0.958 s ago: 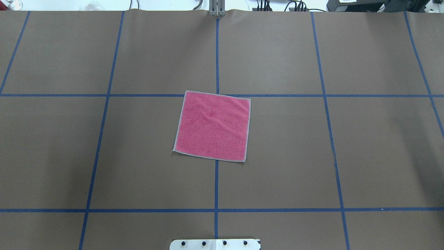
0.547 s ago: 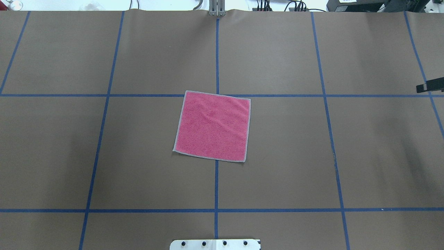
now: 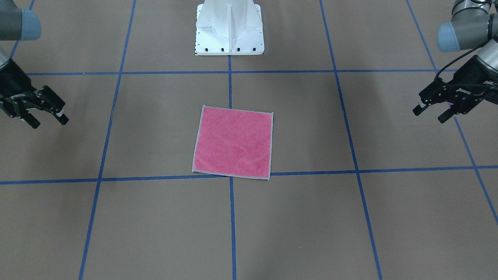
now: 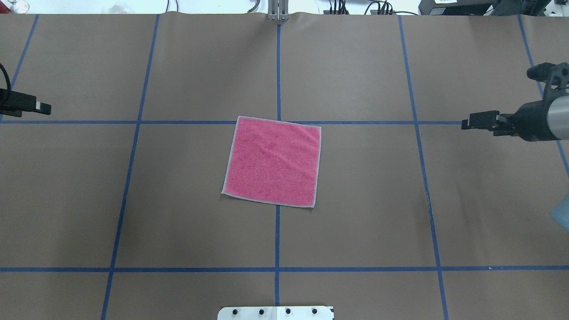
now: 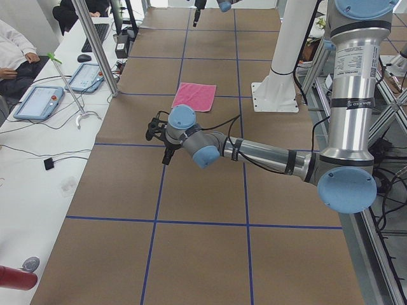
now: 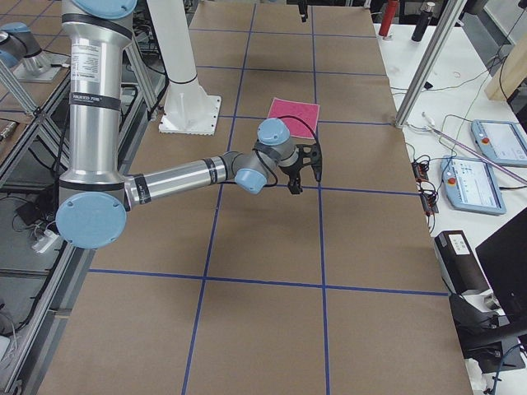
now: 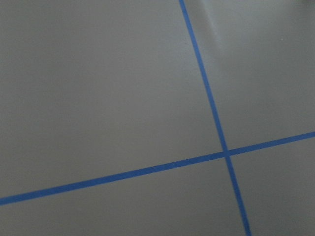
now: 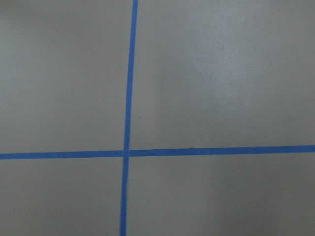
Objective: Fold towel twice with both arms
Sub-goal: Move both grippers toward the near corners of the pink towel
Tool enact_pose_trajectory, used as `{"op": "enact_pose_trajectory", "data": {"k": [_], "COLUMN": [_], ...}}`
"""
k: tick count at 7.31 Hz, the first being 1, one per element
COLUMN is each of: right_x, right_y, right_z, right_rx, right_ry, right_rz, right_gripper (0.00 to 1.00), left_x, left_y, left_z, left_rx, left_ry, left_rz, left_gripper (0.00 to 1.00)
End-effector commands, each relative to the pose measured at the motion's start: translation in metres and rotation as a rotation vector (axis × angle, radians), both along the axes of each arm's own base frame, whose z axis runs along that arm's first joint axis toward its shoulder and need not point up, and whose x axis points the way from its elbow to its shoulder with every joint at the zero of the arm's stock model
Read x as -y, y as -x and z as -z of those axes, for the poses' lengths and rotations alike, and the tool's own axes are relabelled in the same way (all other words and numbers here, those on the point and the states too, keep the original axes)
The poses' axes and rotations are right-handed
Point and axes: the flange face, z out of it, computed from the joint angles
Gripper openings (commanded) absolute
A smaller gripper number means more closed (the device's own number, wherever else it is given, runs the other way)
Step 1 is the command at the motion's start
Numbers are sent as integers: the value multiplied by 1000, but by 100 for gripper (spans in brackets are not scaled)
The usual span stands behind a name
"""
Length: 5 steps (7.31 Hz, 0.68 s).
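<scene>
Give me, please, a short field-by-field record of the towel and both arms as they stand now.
towel: flat, unfolded, pink face up, mid-table, slightly askew to the tape grid
left arm: out at its own side, jaws open and empty, well apart from the towel
right arm: out at the opposite side, jaws open and empty, well apart from the towel
folds done: none
contact with towel: none
</scene>
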Motion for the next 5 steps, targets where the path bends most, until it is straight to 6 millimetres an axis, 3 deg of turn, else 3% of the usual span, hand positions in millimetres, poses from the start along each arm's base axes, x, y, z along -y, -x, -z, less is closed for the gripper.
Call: {"op": "enact_pose_trajectory", "data": {"k": [1,3,5], "right_x": [-21,-45,-65], "right_y": [60,133,178], "right_z": [50,93,123], "right_rx": [131,248,352], "right_ry": [112,182,284], "right_rz": [-91,-213,-281], "right_gripper": [100,99,99], "left_x": [-13,-25,-39], "left_y": [-57,-123,-183], "left_z": [27,54,89], "left_rx": [-103,-169,-231], "left_ry": [101,150,197], "left_rz": [26,87,89], "left_gripper": [100,100,100]}}
